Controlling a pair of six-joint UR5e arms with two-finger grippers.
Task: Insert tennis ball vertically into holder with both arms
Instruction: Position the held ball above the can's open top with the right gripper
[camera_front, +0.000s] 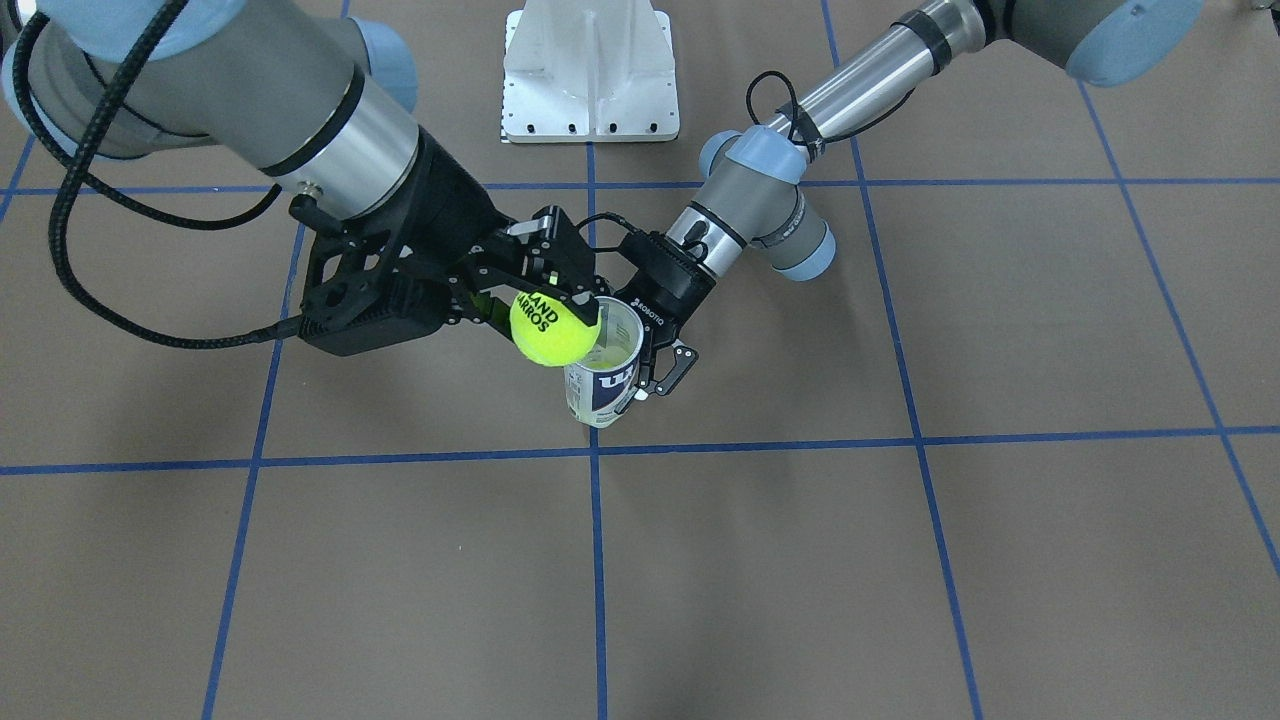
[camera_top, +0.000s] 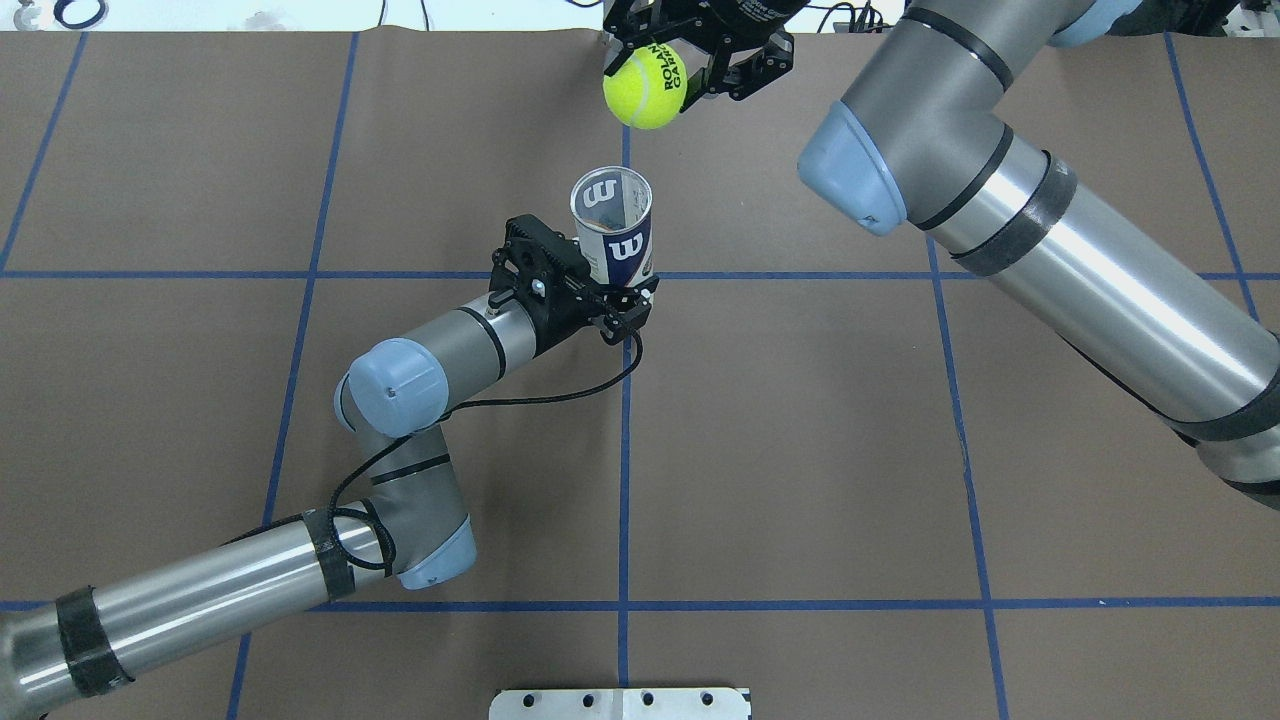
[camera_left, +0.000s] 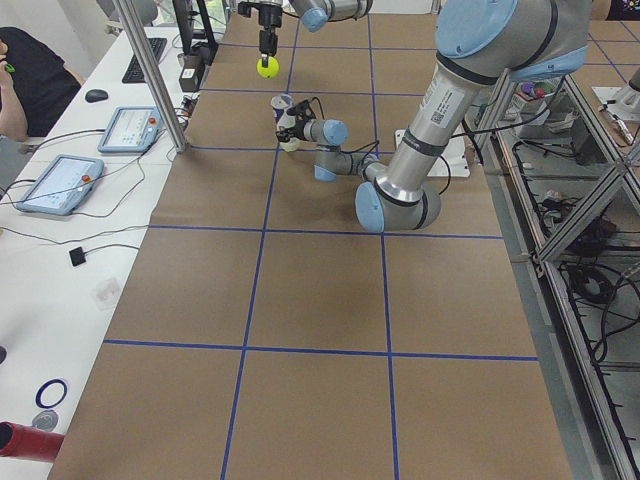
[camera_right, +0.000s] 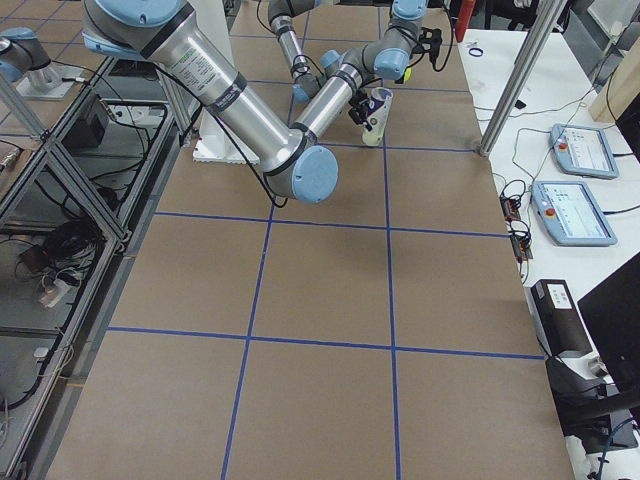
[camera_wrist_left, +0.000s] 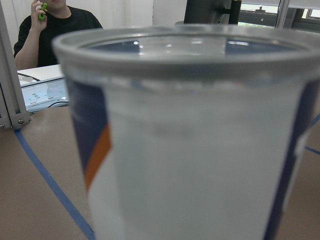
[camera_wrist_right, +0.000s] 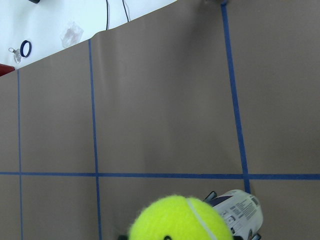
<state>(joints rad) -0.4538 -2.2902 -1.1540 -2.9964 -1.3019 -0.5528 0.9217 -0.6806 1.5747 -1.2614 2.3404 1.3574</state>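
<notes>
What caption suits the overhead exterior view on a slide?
Left gripper grips the open holder; right gripper holds a tennis ball aloft.

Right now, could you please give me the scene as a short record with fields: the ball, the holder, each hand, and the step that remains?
ball: yellow tennis ball, held in the air above the holder, not yet inside
can: clear, mouth up, about upright, no ball seen inside
left hand: shut on the holder's lower part
right hand: shut on the tennis ball
remaining: probably lower the ball into the mouth
</notes>
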